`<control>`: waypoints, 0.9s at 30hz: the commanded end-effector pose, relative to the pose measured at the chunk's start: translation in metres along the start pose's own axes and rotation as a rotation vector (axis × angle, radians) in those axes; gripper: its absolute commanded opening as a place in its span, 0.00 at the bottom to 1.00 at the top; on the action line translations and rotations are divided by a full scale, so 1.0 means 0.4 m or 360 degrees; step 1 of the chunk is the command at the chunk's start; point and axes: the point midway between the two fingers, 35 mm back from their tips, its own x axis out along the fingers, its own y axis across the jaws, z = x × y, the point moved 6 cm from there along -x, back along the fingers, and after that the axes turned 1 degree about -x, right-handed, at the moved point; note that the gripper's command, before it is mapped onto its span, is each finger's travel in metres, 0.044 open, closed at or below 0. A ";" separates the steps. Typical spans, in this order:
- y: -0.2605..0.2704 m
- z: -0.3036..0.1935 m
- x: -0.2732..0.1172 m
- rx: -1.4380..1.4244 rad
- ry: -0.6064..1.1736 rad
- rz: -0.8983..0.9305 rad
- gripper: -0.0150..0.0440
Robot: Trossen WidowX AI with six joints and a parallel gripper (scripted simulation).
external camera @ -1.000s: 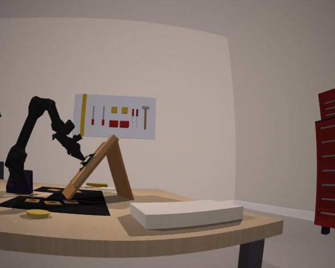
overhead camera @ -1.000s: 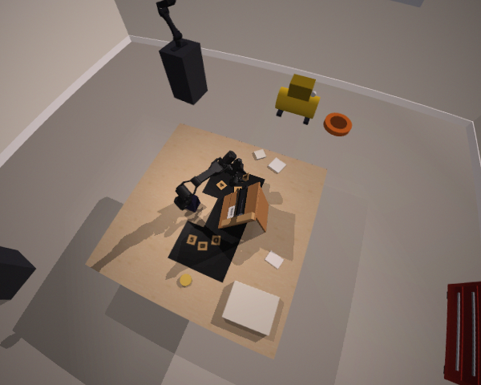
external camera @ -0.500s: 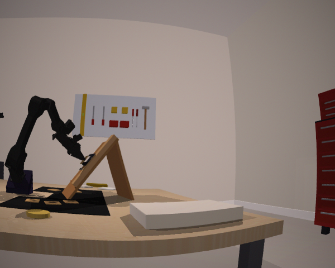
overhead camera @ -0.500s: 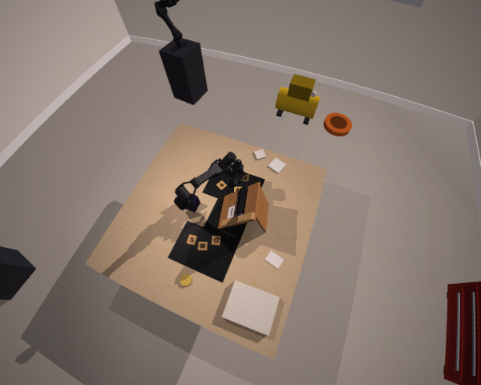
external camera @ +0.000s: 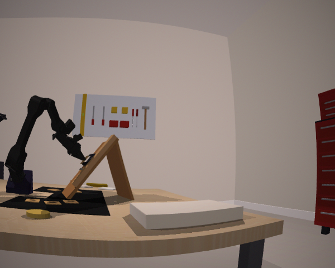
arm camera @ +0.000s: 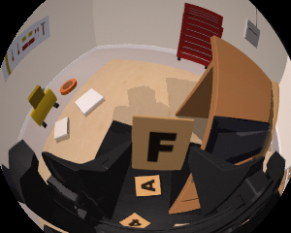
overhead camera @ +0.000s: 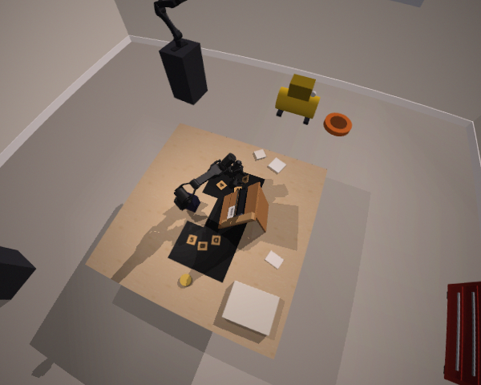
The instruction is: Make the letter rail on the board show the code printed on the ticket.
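Note:
My gripper [overhead camera: 241, 178] [external camera: 85, 159] [arm camera: 160, 147] is shut on the F tile [arm camera: 155, 131], its letter facing the wrist camera. The tile is raised above the mat, beside the near end of the dark rail [overhead camera: 241, 202] [arm camera: 235, 136] on the tilted wooden board [overhead camera: 252, 199] [external camera: 100, 156] [arm camera: 242, 87]. No tile shows in the visible part of the rail. The A tile [arm camera: 147, 185] and 4 tile [overhead camera: 220, 184] [arm camera: 135, 221] lie below. The S tile [overhead camera: 191, 239] and two others lie on the other black mat [overhead camera: 220, 269]. The white ticket [overhead camera: 231, 212] is too small to read.
A large white block [overhead camera: 251, 307] [external camera: 187, 213] and a yellow disc [overhead camera: 185, 280] [external camera: 38, 214] lie on the counter. White pads [overhead camera: 276, 165] [arm camera: 89, 101] lie beyond the gripper, another pad [overhead camera: 273, 259] behind the board. The board's rear leg [external camera: 120, 173] stands on the counter.

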 end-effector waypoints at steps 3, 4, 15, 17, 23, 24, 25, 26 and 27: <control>-0.006 -0.003 0.001 -0.0009 0.0005 0.0007 0.25; -0.007 -0.003 0.001 -0.0009 0.0005 0.0007 0.25; -0.021 -0.003 0.001 -0.0009 0.0005 0.0007 0.25; -0.023 -0.003 0.001 -0.0009 0.0005 0.0007 0.25; -0.031 -0.003 0.001 -0.0009 0.0005 0.0006 0.25; -0.032 -0.003 0.001 -0.0010 0.0005 0.0006 0.25; -0.033 -0.003 0.001 -0.0010 0.0005 0.0006 0.25; -0.035 -0.003 0.001 -0.0010 0.0005 0.0006 0.25; -0.036 -0.003 0.001 -0.0010 0.0005 0.0006 0.25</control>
